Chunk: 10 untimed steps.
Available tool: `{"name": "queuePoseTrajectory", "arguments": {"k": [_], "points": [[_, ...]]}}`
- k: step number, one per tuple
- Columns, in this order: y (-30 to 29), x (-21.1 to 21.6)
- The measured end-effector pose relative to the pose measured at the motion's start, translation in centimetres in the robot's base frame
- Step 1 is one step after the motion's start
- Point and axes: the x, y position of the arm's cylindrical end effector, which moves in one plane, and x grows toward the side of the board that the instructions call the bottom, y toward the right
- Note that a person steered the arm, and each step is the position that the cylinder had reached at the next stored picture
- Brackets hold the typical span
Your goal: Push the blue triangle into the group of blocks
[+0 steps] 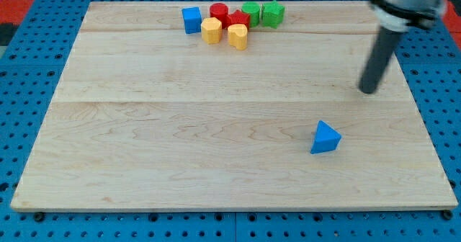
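Observation:
The blue triangle (325,137) lies alone on the wooden board (180,127) at the view's lower right. My tip (368,91) stands up and to the right of it, apart from it. The group of blocks sits at the view's top centre: a blue cube (191,19), a red cylinder (219,13), a red block (238,19), a yellow block (211,31), a yellow heart-like block (238,37), and two green blocks (251,13) (273,14).
The board rests on a blue pegboard table (29,69). The arm's body (407,1) hangs over the board's top right corner.

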Motion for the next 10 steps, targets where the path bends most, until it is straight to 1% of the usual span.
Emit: {"name": "queuePoseTrajectory", "arguments": {"k": [1, 2, 3, 5, 8, 9, 10], "points": [[-0.1, 6.7], [-6.6, 10.7], [-10.5, 12.5], [-10.7, 7.6], [-11.6, -1.8], [-13.1, -3.5], [-13.1, -5.7]]}}
